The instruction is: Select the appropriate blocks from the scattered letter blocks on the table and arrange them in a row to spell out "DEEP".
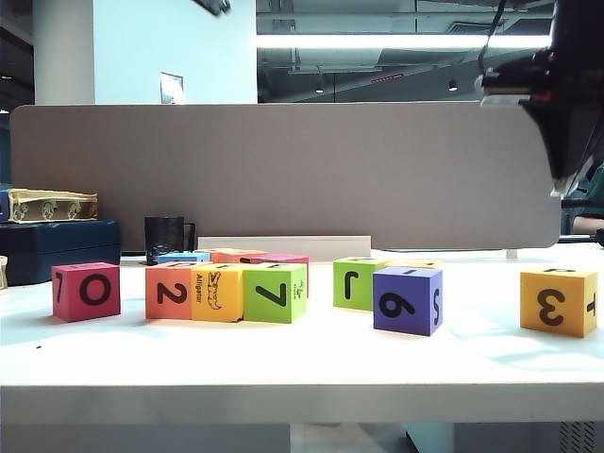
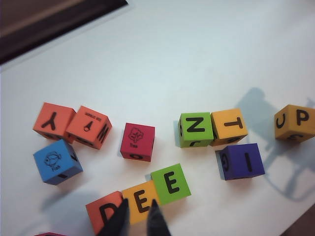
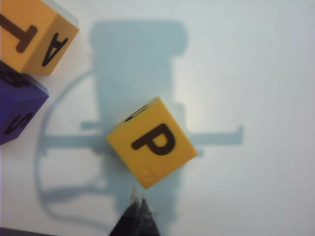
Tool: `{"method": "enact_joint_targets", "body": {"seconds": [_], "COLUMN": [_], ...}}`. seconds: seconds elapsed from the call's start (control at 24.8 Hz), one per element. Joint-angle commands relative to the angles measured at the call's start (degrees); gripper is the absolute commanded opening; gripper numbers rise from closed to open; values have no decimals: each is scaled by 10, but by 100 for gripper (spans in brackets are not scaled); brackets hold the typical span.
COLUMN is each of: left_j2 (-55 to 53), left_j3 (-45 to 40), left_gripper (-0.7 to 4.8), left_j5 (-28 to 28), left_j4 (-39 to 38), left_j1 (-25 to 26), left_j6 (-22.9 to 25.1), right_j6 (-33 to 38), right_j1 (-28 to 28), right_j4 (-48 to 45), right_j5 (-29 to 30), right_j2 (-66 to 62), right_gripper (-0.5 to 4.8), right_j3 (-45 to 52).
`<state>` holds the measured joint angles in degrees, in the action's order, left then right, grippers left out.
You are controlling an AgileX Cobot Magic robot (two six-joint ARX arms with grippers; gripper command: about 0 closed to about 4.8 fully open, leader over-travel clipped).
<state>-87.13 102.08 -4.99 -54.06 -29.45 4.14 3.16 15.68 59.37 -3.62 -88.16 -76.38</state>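
Three matte cubes stand touching in a row near the front edge of the broad white tabletop (image 1: 302, 363), left of its middle: an orange cube (image 1: 170, 291) with a black 2 on its front and D on top, a yellow cube (image 1: 217, 292) with an Alligator drawing and E on top, and a lime green cube (image 1: 275, 293) with 7 in front and E on top. From the left wrist view the tops read D, E, E, though the orange cube is cut off by the picture's edge. The yellow-orange cube (image 1: 557, 300) with 3 on its front stands alone near the right edge, well apart from the row; the right wrist view shows P on its top.

The left gripper (image 2: 139, 222) hangs above the row, its dark fingertips (image 2: 120, 221) a narrow gap apart with nothing between them. The right gripper (image 3: 137, 216) hovers above the P cube, tips pressed together and empty; in the exterior view only a blurred dark arm shows at the upper right.

A pink cube (image 1: 87, 291) with 0 stands toward the left edge. A purple cube (image 1: 408, 300) with 6 and a second green cube (image 1: 356, 282) sit right of the middle. Behind the row, more cubes are mostly hidden
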Motion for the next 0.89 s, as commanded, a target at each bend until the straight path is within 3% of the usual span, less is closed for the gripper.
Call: {"method": "enact_joint_targets", "body": {"seconds": [0.04,0.2,0.4,0.77,0.89], "left_j2": [15,17,17,17,17], "left_j3": [2,1,1,1,1], "left_gripper": [47,48,48,48,48], "left_j5": [-2,-2,-3,-4,-4], "left_j4": [0,-13,-16,-21,-39], "left_j1": [3,3,2,2,2], "left_j6": [6,14,16,16,17], "right_j6": [15,46,91,312,355], "right_j1": [0,0,0,0,0], "right_j4": [10,24,33,17,18], "right_j5": [28,27,27,49,49], "right_j2": [-18,-26,-26,-26,-26], "right_gripper": [-1,19,241,258,301], "right_j3": [-2,-2,-2,-2,-1]}}
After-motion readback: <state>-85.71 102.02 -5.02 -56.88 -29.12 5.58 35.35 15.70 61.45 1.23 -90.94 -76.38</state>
